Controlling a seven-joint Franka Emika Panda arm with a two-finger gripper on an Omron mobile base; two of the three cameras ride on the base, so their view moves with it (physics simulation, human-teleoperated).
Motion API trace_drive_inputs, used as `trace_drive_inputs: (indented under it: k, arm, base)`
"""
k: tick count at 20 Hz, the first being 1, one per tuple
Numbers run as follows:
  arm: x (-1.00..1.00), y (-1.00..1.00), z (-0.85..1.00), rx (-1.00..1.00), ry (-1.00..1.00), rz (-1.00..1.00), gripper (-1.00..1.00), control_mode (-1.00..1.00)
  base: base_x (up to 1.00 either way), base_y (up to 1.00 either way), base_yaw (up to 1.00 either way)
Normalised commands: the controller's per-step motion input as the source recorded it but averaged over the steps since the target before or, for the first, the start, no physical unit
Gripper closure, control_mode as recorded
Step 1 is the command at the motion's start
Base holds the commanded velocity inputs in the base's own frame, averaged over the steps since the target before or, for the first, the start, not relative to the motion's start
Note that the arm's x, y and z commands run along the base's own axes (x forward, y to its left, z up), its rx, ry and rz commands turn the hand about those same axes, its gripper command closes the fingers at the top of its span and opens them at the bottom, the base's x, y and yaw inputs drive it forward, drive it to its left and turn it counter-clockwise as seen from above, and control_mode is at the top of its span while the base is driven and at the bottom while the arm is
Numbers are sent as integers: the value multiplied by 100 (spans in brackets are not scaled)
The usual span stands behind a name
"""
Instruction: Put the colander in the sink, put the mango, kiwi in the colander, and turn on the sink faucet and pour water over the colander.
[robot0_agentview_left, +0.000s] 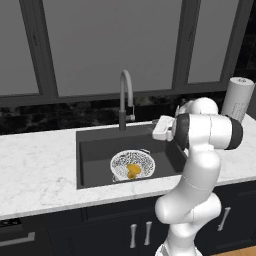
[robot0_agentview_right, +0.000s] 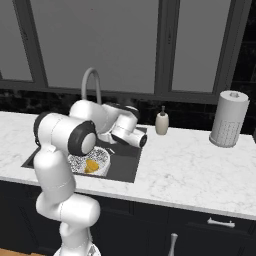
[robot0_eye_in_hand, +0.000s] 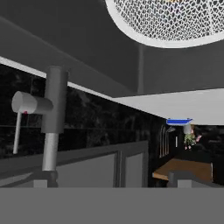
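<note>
Our tool (robot0_eye_in_hand: 109, 183) stands wide open, empty, facing the sink faucet (robot0_eye_in_hand: 51, 127); the colander (robot0_agentview_left: 132, 165) holds the mango (robot0_agentview_left: 133, 170).

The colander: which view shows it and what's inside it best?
The left base view: the colander sits unobstructed on the sink floor, orange-yellow fruit visible inside. In the right base view the arm covers part of it. The hand view catches just an arc of its mesh wall at the top.
</note>
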Motion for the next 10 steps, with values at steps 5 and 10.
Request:
trace_drive_inputs:
  k: [5,10]
  arm:
    - [57,0,29,9,0,1,-100,-100]
    - [44,3,13,2,0,0,-100,-100]
  base:
    - [0,0,0]
    - [0,0,0]
